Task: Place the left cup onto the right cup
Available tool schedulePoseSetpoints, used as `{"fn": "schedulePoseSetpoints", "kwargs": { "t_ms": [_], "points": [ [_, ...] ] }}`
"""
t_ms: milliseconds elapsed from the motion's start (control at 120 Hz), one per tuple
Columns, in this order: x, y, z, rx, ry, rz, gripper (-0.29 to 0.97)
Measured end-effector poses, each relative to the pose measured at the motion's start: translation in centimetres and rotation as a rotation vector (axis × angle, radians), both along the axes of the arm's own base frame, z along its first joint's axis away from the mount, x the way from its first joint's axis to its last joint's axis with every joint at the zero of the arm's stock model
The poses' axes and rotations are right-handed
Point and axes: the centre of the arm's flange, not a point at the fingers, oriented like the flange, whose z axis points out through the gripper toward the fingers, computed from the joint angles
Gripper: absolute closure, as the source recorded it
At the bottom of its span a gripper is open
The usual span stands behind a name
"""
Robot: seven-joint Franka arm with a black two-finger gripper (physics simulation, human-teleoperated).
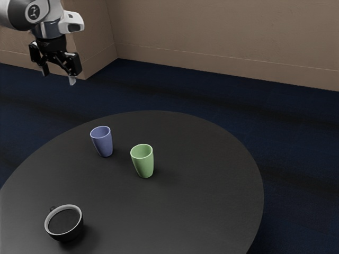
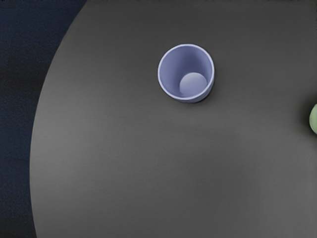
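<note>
Beige walls (image 1: pixel 212 26) and dark blue carpet (image 1: pixel 238 106) surround a round dark tabletop (image 1: pixel 201 185), and on it stands the blue cup (image 1: pixel 101 141), upright and mouth up, which we take to be the one to lift. The green cup (image 1: pixel 142 160) stands near the blue cup, on the exterior view's right of it and apart from it, also upright; a black mug (image 1: pixel 63 223) sits well apart from the blue cup, toward the tabletop's near edge. Our hand (image 1: pixel 58 74) hangs high above and well away from the blue cup, its fingers spread fairly wide, holding and touching nothing. In the wrist view the blue cup (image 2: pixel 186 73) lies off to one side of our line of descent, so coming straight down would likely miss it or clip its rim and tip it. The wall tapers, so we judge a grip across the body could slip as we lift. The green cup (image 2: pixel 313 118) is light and close to the blue cup; a careless sweep or an off-centre drop could knock it over or leave the blue cup tilted on its rim.
</note>
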Motion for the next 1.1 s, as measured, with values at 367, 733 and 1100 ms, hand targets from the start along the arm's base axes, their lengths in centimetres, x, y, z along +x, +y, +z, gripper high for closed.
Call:
{"fn": "schedulePoseSetpoints", "kwargs": {
  "t_ms": [367, 733, 1100],
  "points": [
    [0.8, 2.1, -2.5, 0.000, 0.038, 0.043, 0.00],
    [5.5, 5.4, -16.3, -0.075, 0.208, 0.119, 0.00],
    [8.1, 7.3, -24.9, -0.147, 0.146, 0.157, 0.00]
  ]
}}
